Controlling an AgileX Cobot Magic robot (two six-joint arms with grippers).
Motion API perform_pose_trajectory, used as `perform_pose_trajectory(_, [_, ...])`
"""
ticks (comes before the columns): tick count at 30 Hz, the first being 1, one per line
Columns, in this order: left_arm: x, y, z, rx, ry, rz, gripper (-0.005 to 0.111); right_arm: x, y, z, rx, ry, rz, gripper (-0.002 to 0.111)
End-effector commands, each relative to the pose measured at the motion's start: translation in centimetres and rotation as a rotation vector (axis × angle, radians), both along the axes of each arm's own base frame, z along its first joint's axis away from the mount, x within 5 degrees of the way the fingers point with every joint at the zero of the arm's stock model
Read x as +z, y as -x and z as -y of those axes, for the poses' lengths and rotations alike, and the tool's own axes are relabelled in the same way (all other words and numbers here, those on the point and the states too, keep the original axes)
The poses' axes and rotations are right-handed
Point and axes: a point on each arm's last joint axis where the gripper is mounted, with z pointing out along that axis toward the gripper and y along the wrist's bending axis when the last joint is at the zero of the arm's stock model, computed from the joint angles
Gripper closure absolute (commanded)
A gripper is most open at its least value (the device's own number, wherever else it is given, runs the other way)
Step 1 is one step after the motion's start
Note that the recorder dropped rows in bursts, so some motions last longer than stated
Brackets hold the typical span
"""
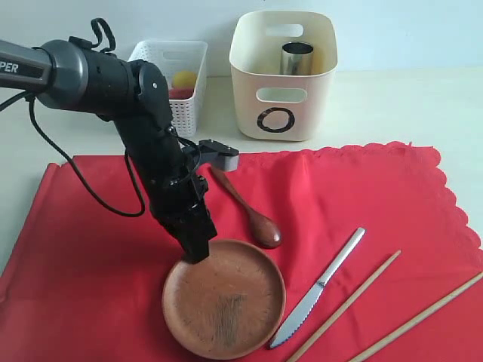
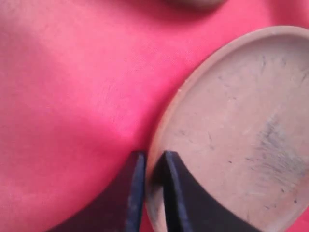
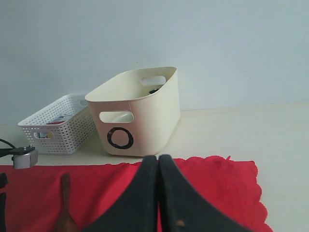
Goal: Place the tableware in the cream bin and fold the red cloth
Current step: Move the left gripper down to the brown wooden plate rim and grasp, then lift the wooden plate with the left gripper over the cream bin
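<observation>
A round brown plate (image 1: pixel 224 299) lies on the red cloth (image 1: pixel 90 264) near the front. My left gripper (image 1: pixel 198 253) reaches down to the plate's far-left rim. In the left wrist view the gripper (image 2: pixel 153 159) is shut on the rim of the plate (image 2: pixel 241 130), one finger inside and one outside. A dark wooden spoon (image 1: pixel 245 209), a serrated knife (image 1: pixel 321 286) and two chopsticks (image 1: pixel 343 308) lie on the cloth. The steel cup (image 1: pixel 296 58) stands in the cream bin (image 1: pixel 283 75). My right gripper (image 3: pixel 158 159) is shut and empty above the cloth (image 3: pixel 217 183), out of the exterior view.
A white lattice basket (image 1: pixel 177 83) with food stands left of the cream bin at the back. The left arm's cable hangs over the cloth's left part. The bare table runs behind and to the right of the cloth.
</observation>
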Motion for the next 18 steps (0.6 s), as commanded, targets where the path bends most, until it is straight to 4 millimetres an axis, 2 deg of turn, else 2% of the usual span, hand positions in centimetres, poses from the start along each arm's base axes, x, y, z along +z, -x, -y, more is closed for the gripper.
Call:
perform_pose_trajectory(1, [-1.1, 0.1, -0.2, -0.013, -0.025, 0.004, 0.107, 0.0, 0.0, 0.0, 0.001, 0.007, 0.011, 0.108])
perform_pose_trajectory(10, [2.8, 0.4, -0.2, -0.025, 0.019, 0.049, 0.107, 0.0, 0.0, 0.0, 0.001, 0.007, 0.011, 0.108])
perform_pose_trajectory(15, [6.0, 0.3, -0.1, -0.025, 0.069, 0.119, 0.107, 0.0, 0.0, 0.0, 0.001, 0.007, 0.011, 0.108])
perform_pose_trajectory(18, [8.1, -0.1, 0.7, -0.002, 0.145, 0.131, 0.107, 0.0, 0.0, 0.0, 0.001, 0.007, 0.011, 0.108])
